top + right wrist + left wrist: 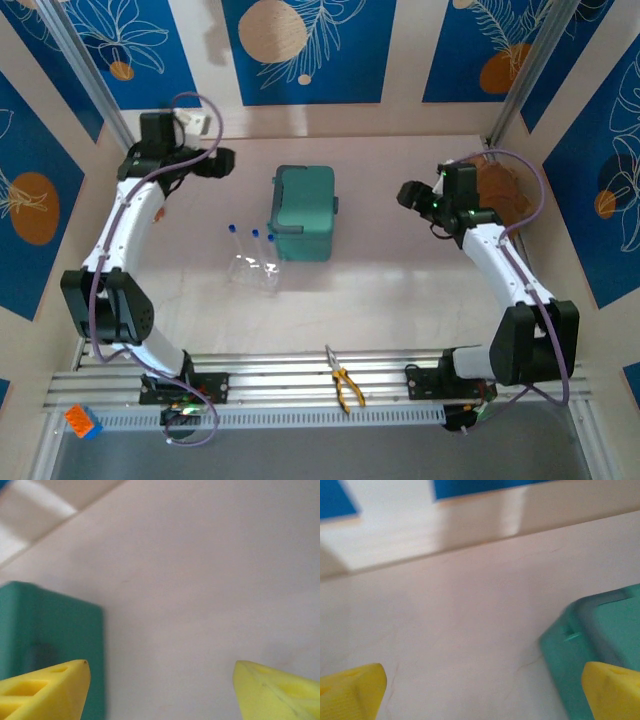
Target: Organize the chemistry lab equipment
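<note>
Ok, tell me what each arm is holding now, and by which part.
Nothing is held. The left arm has its jaws open and empty over the table beside the box; the right arm has its jaws open and empty too.

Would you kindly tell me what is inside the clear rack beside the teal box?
Three blue-capped test tubes stand upright in the clear rack; anything lower inside is indistinct.
</note>
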Available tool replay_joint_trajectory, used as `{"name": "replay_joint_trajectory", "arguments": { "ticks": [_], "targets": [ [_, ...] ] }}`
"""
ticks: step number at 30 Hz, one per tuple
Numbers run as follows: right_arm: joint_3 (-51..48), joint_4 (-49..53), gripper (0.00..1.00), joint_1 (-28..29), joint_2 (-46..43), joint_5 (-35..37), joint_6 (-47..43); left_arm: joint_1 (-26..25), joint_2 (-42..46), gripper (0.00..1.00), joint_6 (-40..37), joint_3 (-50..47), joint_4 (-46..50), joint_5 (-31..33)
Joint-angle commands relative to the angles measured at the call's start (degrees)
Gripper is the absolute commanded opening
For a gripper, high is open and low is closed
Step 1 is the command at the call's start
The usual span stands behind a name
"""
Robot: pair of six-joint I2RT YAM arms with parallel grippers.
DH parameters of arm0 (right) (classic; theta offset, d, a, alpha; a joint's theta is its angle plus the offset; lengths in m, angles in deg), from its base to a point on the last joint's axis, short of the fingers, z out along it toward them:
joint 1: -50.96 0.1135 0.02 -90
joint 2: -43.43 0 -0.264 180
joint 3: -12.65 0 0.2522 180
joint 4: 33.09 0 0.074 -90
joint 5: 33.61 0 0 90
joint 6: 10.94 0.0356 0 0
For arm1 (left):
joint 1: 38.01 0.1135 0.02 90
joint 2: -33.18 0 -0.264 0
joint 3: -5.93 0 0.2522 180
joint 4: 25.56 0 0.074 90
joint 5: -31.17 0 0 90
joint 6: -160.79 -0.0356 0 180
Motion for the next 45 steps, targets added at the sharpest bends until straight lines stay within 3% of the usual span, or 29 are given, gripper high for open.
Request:
{"name": "replay_joint_trajectory", "arguments": {
  "ticks": [1,7,17,28,31,39,45],
  "targets": [
    [-5.1,-2.5,0.77,-1.3,-3.7,10.0,-10.7,3.6,1.4,1.0,4.4,-9.4,-11.8,-0.9],
    [-13.6,-16.9,0.78,-2.9,-4.5,9.9,-17.1,9.2,2.8,1.0,5.5,-23.6,-26.6,-2.9],
    [-20.1,-34.0,0.77,-1.1,0.6,5.5,-21.8,9.3,0.4,1.0,5.8,-40.9,-50.6,-4.4],
    [-23.0,-44.5,0.77,0.4,8.1,6.9,-25.3,9.1,7.2,1.0,5.1,-47.1,-45.6,-8.3],
    [-22.8,-44.2,0.76,1.2,8.9,6.3,-26.2,9.2,6.6,1.0,4.9,-48.5,-46.0,-7.4],
    [-29.3,-55.8,0.75,0.7,8.6,2.0,-28.4,8.4,4.3,1.0,8.7,-58.4,-67.7,-6.4],
    [-36.1,-66.3,0.75,-0.5,7.5,-2.2,-28.6,2.6,5.7,1.0,4.3,-64.9,-77.1,4.1]
  ]
}}
